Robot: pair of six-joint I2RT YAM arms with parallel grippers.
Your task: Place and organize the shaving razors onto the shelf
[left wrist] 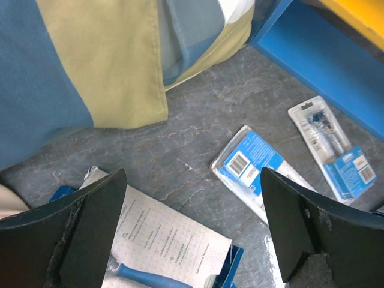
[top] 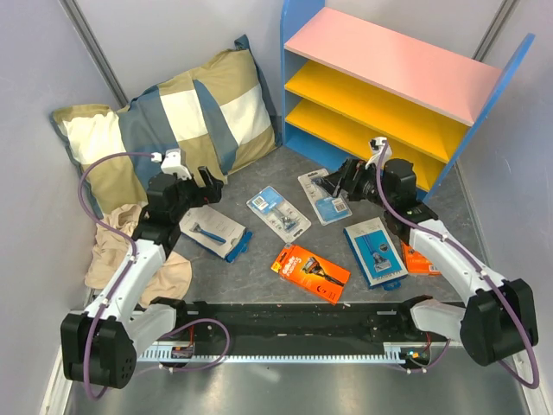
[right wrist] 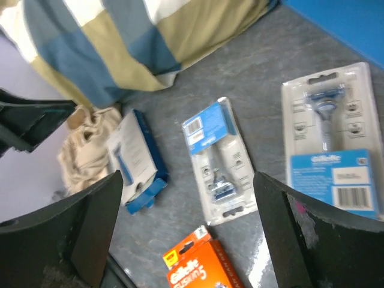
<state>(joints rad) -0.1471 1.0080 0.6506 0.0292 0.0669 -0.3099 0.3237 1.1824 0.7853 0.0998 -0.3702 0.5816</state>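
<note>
- Both hands are empty, fingers spread wide. Our left hand (left wrist: pixel 192 180) hovers over the white razor box (top: pixel 214 232), well out from the shelf (top: pixel 389 65). Our right hand (right wrist: pixel 187 177) hangs just in front of the shelf's lowest board.
- Every razor pack lies flat on the worktop (top: pixel 255 277) in front of the shelf; none sits on a board yet.
- Closest to the shelf is the near blister pack (top: pixel 324 196), with the second blister pack (top: pixel 278 213) farther out. Both look flat and slick (thin edges give fingers little to bite), so a closing hand may skid them along instead of lifting.
- The shelf's boards are level, so a pack set down flat should stay put.
- The orange box (top: pixel 311 272) and the white razor box (top: pixel 374 251) lie farthest from the shelf. Another orange pack (top: pixel 415 258) is partly hidden under our right forearm and could be dragged when that arm swings.
- A checked pillow (top: pixel 173 121) leans against the shelf's left side panel, with a beige cloth (top: pixel 130 251) beyond it. Either could snag the left arm's cable.
- The shelf's blue side panels hem the boards in, so a pack carried crooked may knock one.
</note>
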